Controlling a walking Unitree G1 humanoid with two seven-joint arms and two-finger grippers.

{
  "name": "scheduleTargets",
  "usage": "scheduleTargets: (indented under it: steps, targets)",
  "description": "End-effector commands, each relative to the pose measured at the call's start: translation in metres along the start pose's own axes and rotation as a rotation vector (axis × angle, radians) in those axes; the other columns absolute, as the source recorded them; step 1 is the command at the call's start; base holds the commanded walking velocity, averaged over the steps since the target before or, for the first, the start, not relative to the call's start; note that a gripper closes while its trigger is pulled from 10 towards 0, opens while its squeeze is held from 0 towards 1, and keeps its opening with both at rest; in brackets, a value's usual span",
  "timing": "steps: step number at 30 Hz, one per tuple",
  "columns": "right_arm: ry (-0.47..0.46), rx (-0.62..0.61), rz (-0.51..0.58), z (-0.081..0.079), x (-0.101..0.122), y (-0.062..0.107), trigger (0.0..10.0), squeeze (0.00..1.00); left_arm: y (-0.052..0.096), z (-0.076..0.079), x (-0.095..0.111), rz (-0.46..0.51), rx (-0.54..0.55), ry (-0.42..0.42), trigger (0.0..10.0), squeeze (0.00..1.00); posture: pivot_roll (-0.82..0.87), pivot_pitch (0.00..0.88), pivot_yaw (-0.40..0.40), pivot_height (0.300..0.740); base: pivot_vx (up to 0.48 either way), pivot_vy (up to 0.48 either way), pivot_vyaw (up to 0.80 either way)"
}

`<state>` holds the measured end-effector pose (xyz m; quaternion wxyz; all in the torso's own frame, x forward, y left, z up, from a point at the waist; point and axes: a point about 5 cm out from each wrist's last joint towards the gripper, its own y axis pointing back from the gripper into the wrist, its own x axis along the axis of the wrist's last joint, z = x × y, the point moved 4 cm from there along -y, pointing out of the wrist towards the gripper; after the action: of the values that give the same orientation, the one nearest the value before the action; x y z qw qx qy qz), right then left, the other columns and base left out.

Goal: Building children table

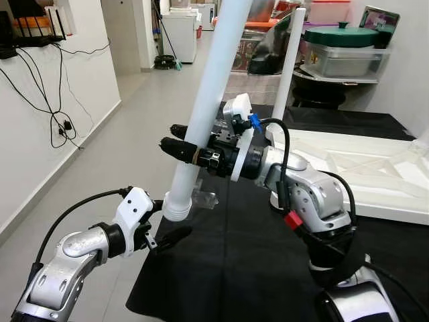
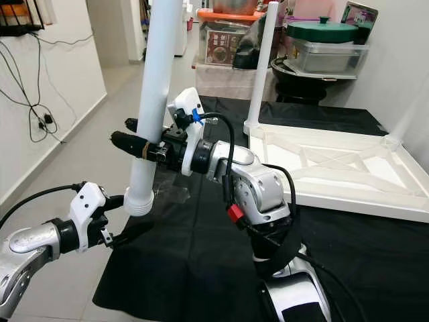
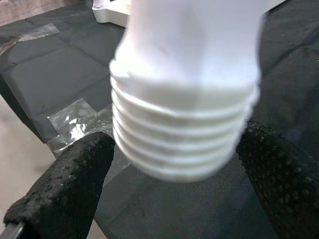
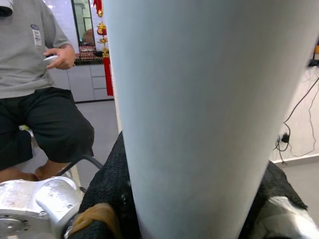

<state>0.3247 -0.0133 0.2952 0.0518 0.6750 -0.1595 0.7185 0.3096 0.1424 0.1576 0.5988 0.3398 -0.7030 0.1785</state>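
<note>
two grippers work one white table leg (image 1: 209, 94) — a long tube held steeply tilted above the near-left corner of the desk (image 1: 255, 268), which is draped in black cloth. the right gripper (image 1: 179, 146) reaches across from the right, its jaws clamped on the leg about midway up the visible part; in the right wrist view the tube sits tight between the black fingers (image 4: 112, 189). the left gripper (image 1: 169, 235) sits just under the leg's threaded lower end (image 3: 179, 134), jaws apart, one finger on each side of the threads; whether they touch is hard to tell, since that view is blurred.

the leg's lower end hangs right over the desk's left edge, with open grey floor (image 1: 127, 134) beyond it running back along the white wall (image 1: 67, 100). a bit of clear plastic (image 1: 204, 198) lies on the cloth beside the threaded end.

one white tabletop (image 2: 348, 168) lies upside down on the far right of the desk, its braced underside up. one more leg (image 2: 260, 67) stands upright at its far-left corner — so two legs can be counted in all. behind the desk are stacked storage bins, one with a green lid (image 2: 322, 30). a seated person (image 4: 35, 74) in a grey shirt and dark shorts holds a phone in the right wrist view.
</note>
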Motion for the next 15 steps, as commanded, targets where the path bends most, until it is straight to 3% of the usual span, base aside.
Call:
scheduleTargets:
  steps: [1, 15]
  targets:
    - [-0.018, 0.033, -0.007, -0.009, -0.004, -0.003, 0.0, 0.0, -0.001, -0.004, 0.0, -0.011, 0.006, -0.018, 10.0, 0.0, 0.06, 0.0, -0.031, 0.74, 0.0, 0.0, 0.0]
    - [-0.08, 0.113, -0.001, -0.037, -0.012, -0.018, 0.0, 0.0, -0.007, -0.005, -0.002, -0.009, 0.006, -0.006, 10.0, 0.0, 0.06, 0.0, -0.025, 0.74, 0.0, 0.0, 0.0]
